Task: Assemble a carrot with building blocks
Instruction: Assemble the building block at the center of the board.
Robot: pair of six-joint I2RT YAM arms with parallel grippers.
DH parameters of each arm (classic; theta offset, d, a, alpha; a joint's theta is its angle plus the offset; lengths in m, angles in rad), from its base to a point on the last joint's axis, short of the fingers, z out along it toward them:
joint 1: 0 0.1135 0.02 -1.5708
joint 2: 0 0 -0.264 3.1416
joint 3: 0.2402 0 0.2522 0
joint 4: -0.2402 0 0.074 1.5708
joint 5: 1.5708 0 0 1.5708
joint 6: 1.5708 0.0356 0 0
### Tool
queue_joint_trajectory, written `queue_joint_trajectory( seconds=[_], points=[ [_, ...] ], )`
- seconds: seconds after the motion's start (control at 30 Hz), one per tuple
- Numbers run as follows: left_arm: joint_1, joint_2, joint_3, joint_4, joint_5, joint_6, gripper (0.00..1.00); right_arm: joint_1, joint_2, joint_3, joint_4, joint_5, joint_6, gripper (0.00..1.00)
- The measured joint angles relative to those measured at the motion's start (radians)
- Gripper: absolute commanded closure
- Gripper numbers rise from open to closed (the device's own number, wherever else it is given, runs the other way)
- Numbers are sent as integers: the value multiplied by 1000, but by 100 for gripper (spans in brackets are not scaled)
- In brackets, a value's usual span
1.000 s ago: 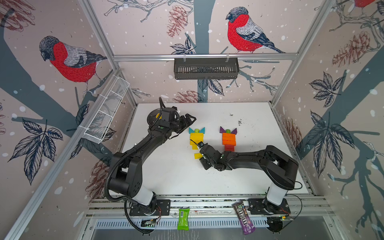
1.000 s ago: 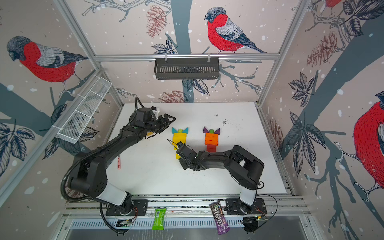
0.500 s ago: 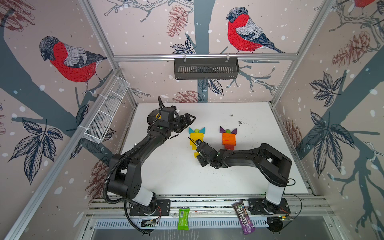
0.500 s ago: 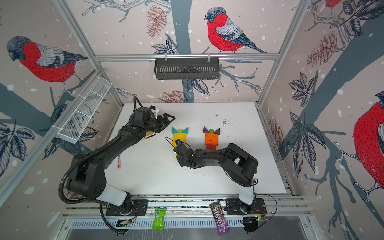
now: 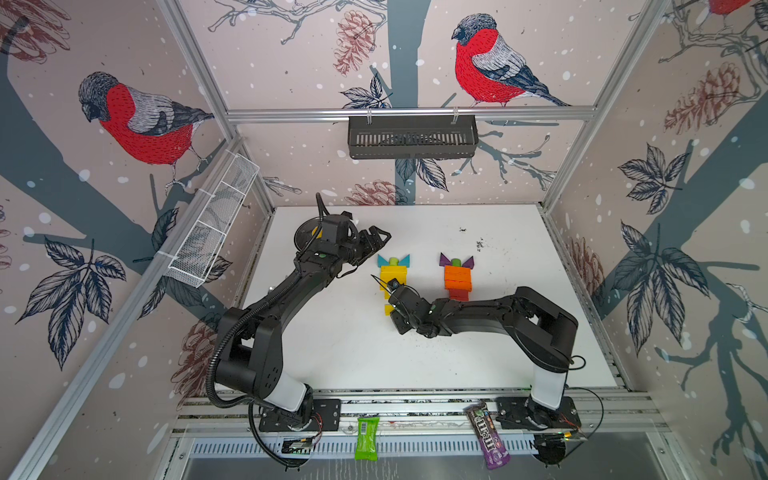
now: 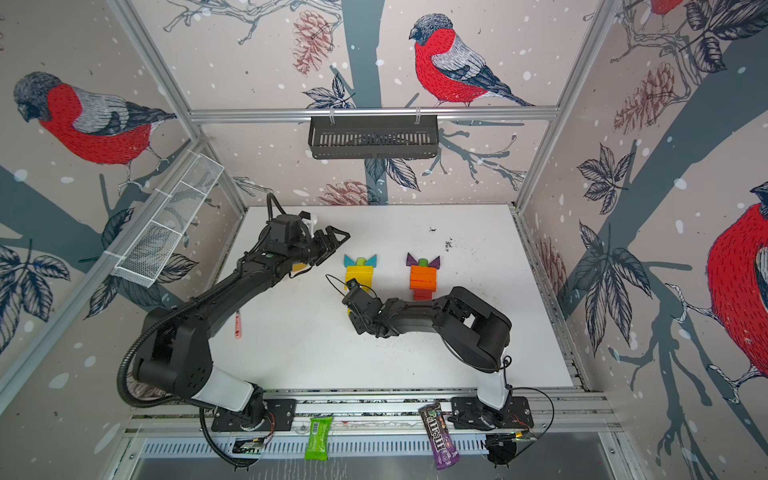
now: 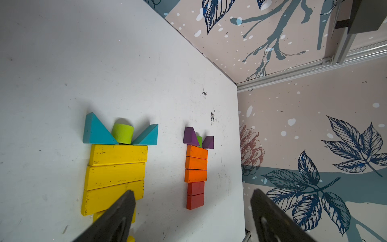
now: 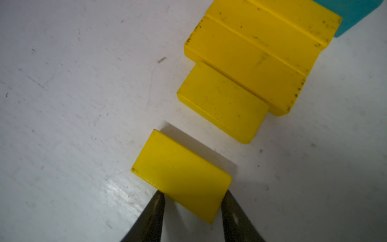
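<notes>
The right pincer point(image 8: 192, 193) is clamped on a small yellow block point(image 8: 180, 176), just short of the yellow carrot point(image 5: 392, 276) at its 12 o'clock on the white surface point(image 5: 353, 353); a gap parts the two. The orange-and-red carrot point(image 5: 457, 280) lies at 2 o'clock. The left pincer point(image 7: 192, 191) hangs at 11 o'clock, fingers wide apart and empty. At 6 o'clock, on the front rail, a purple packet point(image 5: 487, 436) reads "m&m's". The green wrapper point(image 5: 367, 432) beside it shows a barcode, its lettering too small to read.
</notes>
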Motion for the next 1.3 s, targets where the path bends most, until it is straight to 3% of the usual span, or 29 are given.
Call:
queue_joint_trajectory(
  seconds=[0.87,1.3],
  points=[
    [0,0,0,0,0,0,13,-8,32,34,-2,48,103,50],
    [0,0,0,0,1,0,13,-13,33,55,-28,73,76,44]
  ],
)
